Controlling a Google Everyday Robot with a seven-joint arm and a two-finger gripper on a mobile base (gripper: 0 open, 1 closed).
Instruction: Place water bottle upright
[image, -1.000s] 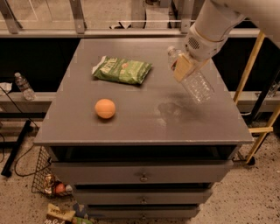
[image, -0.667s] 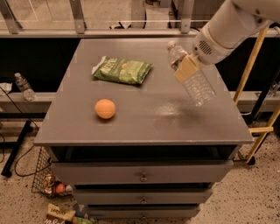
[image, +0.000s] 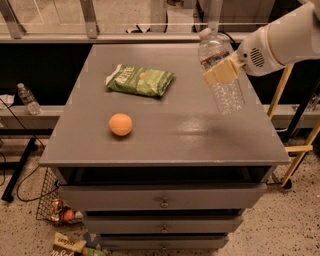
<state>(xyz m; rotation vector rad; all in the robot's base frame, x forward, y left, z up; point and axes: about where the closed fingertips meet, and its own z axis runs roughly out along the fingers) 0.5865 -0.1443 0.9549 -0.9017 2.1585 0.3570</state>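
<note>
Water bottle (image: 214, 50) is off the surface (image: 165, 145), over its right side, cap uppermost and leaning slightly to the left. Its base hangs above the grey top, near the right edge.

Gripper (image: 222, 73) reaches in from the right on the white arm (image: 287, 36). The jaws are closed across the bottle's middle, just under the label band; a tan pad (image: 221, 71) lies flat on the near side. Cap and shoulder show above the jaws, the ribbed lower body below.

Orange ball (image: 121, 124) and green snack bag (image: 140, 80) lie on the surface, well left of the bottle.
</note>
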